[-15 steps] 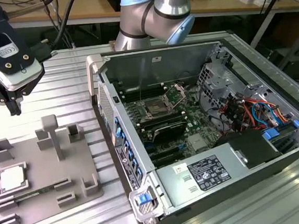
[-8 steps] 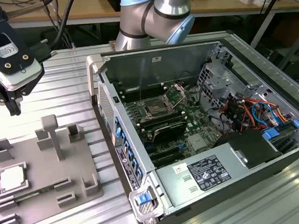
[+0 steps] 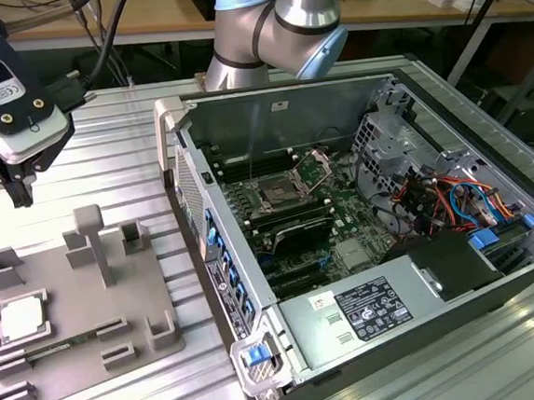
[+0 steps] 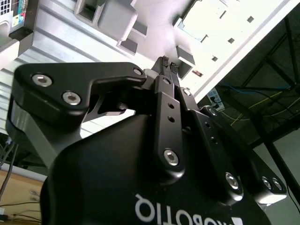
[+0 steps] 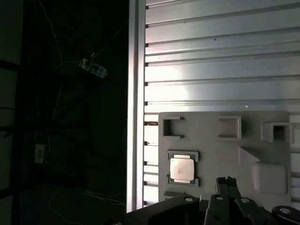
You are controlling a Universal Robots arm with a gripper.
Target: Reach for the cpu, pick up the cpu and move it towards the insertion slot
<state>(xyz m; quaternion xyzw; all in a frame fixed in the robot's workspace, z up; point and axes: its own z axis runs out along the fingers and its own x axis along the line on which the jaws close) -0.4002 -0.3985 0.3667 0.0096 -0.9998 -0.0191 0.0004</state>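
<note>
Jaws hang pinched together and empty above the ribbed table [image 3: 123,161], near the grey fixture [image 3: 81,315]. On that fixture the cpu [image 3: 22,320] lies flat in its recess, untouched. Well apart, inside the opened computer case [image 3: 278,115], the insertion slot [image 3: 276,196] sits on the green motherboard [image 3: 344,221].

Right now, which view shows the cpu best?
The first wrist view: the cpu is seen face-on with its whole outline, seated in the grey fixture. The exterior view has the cpu smaller and oblique, at the exterior view's left.
</note>
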